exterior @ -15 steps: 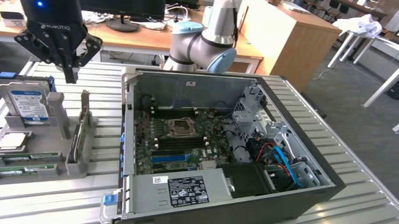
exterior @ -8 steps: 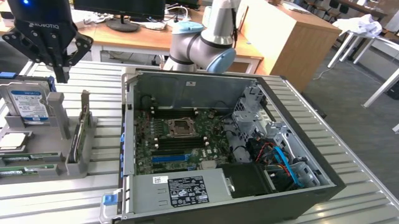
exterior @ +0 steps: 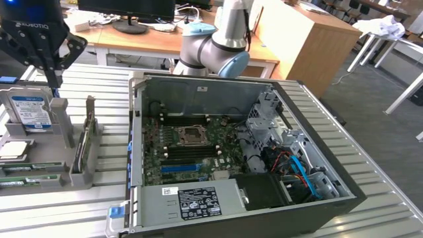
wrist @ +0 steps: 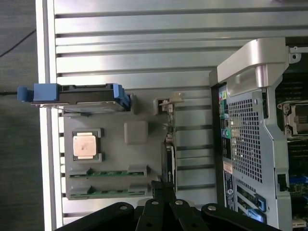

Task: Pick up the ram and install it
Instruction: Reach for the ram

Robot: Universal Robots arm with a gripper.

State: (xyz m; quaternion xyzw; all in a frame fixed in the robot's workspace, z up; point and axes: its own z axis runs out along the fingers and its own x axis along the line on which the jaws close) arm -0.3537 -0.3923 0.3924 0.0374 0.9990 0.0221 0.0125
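Alignment is what I am working at; my black two-finger gripper is hanging pinched shut on nothing, high above the grey plastic parts holder on the slatted metal table. The ram, a thin green circuit-board stick, is sitting in a slot of that holder, a second like it just beside, near the square silver processor chip. I am judging that my jaws are needing to spread and straddle the stick's middle, parallel to its length; coming down skewed is risking a jam against the slot walls.
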